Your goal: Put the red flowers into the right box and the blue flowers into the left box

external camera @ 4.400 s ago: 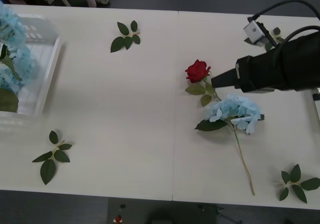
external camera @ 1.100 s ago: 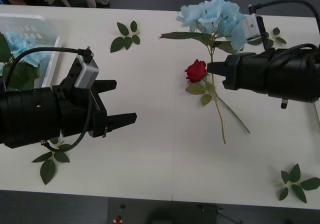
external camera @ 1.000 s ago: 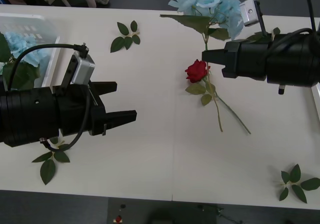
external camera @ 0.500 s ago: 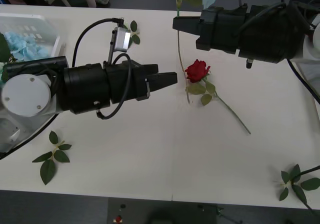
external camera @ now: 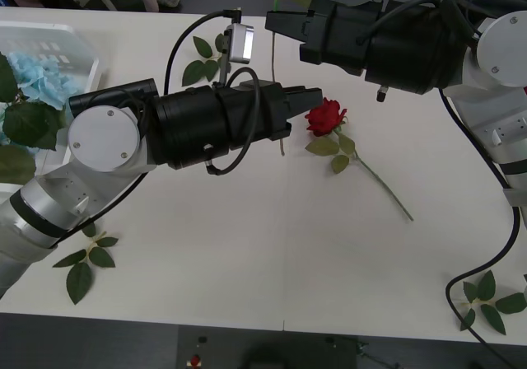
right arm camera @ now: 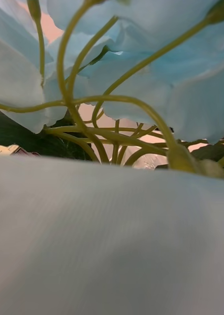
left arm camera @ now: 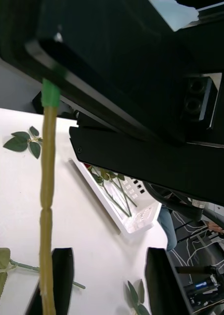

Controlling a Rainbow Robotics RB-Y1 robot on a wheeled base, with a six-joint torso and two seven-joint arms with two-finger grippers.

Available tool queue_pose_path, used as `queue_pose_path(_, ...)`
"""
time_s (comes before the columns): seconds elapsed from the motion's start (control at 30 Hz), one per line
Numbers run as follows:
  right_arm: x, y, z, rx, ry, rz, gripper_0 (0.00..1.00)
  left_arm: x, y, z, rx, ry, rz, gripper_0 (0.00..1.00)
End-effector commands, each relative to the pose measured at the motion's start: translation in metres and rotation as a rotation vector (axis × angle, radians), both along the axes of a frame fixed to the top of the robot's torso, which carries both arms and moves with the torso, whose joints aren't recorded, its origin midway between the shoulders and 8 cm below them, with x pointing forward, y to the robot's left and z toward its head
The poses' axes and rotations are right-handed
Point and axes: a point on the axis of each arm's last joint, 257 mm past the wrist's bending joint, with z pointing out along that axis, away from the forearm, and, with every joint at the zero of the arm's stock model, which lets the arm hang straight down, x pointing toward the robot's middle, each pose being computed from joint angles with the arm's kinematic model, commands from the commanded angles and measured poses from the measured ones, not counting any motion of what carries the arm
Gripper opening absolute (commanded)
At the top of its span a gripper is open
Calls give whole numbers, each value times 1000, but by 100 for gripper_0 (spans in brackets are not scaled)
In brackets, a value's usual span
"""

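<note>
Behind right pincer, right box holds stems.

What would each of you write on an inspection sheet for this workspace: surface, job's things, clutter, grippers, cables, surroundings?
Surface: white table, bare in the middle.
Job's things: red rose lying on the table; blue flower held up by its stem; basket with blue flowers at the table's left.
Clutter: loose leaf sprigs.
Grippers: right gripper shut on the stem; left gripper open, reaching toward the stem.
Cables: black cable hanging from the right arm.
Surroundings: equipment and cables beyond the table.
</note>
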Motion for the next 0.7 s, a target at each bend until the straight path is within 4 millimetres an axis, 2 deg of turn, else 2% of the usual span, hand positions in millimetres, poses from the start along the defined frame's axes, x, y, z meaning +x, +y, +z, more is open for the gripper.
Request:
queue_pose_path(0.03, -3, 4, 23, 1, -79, 7, 0, 5, 10, 12, 11, -41, 14, 0)
queue_pose_path(0.33, -4, 4, 22, 1, -73, 9, 0, 7, 19, 9, 41, -56, 24, 0)
queue_pose_path(0.37, -4, 5, 21, 0, -72, 10, 10, 7, 21, 9, 47, -62, 26, 0)
queue_pose_path(0.4, -3, 4, 20, -10, -76, 7, 45, 7, 23, 9, 52, -61, 26, 0)
queue_pose_path(0.43, -2, 4, 20, -18, -85, 3, 62, 7, 26, 8, 55, -58, 26, 0)
queue_pose_path(0.5, -1, 2, 19, -36, -94, -2, 79, 7, 32, 10, 47, -40, 26, 0)
queue_pose_path(0.57, 0, 1, 18, -50, -102, -3, 86, 5, 41, 13, 28, 2, 20, 0)
queue_pose_path(0.6, 0, 1, 17, -56, -105, -6, 87, 6, 55, 14, 13, 46, 25, 0)
queue_pose_path(0.63, 0, 0, 17, -59, -105, -5, 88, 8, 72, 15, 6, 78, 39, 0)
queue_pose_path(0.7, 1, -2, 15, -67, -101, -5, 89, 10, 117, 6, 59, 123, 82, 0)
